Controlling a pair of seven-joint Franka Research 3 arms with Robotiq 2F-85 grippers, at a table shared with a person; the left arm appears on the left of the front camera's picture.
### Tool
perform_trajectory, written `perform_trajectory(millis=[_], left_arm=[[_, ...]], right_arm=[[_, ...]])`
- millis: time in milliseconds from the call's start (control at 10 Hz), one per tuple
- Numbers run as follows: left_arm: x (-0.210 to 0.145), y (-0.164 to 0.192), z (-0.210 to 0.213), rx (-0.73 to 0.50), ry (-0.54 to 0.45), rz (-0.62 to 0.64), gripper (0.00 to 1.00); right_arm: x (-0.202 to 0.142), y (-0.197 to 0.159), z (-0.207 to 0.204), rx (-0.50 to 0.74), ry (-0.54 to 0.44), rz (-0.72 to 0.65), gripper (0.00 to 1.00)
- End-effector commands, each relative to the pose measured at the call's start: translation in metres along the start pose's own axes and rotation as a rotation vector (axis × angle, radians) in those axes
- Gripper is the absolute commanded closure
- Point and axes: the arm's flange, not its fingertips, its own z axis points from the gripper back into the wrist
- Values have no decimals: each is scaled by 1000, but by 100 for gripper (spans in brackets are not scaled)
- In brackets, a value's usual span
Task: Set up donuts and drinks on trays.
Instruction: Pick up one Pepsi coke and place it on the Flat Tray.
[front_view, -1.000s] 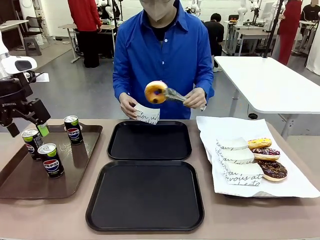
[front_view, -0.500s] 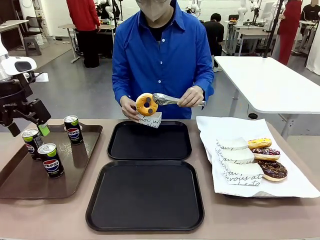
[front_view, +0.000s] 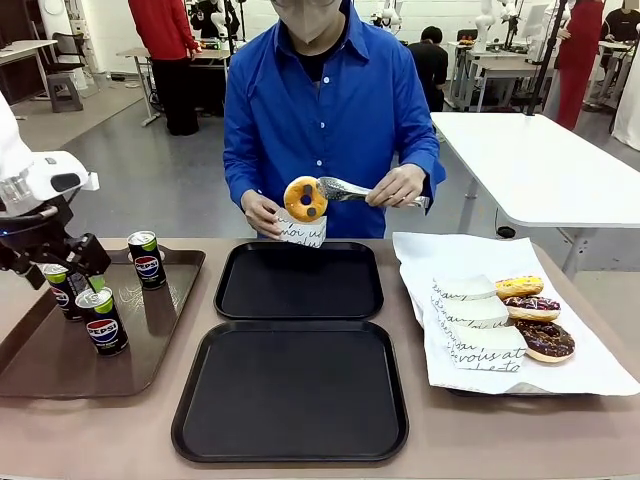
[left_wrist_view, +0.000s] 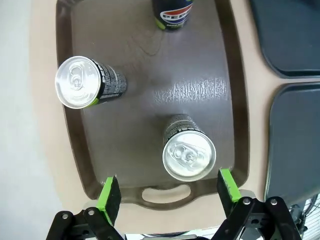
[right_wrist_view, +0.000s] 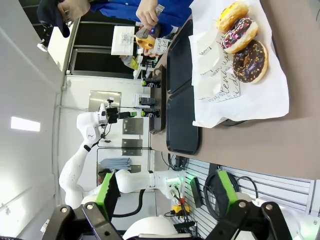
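On the counter (front_view: 480, 450), a near tray (front_view: 290, 390) lies before a far tray (front_view: 298, 280), with three cans (front_view: 103, 322) on a third tray (front_view: 50, 360) to their left and donuts (front_view: 533, 305) on paper (front_view: 600, 375) to their right.

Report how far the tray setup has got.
Nothing done: both black trays hold nothing. In hand: the person's tongs hold a donut at a sleeve; the left end effector hangs open over a can. Left: placing all donuts and cans.

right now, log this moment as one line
left gripper: open over a can on brown tray | right gripper: open, holding nothing | person: tongs hold donut at paper sleeve
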Motion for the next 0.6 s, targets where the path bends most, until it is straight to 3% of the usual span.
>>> perform_trajectory(millis=[0,200,500], left_arm=[[-1,-7,-14,8,3,56,0],[-1,-12,-14,2,-14,69,0],[8,-17,-30,30,38,81,0]], right_arm=[[0,0,0,12,-1,7,0],[0,0,0,12,-1,7,0],[0,0,0,12,-1,7,0]])
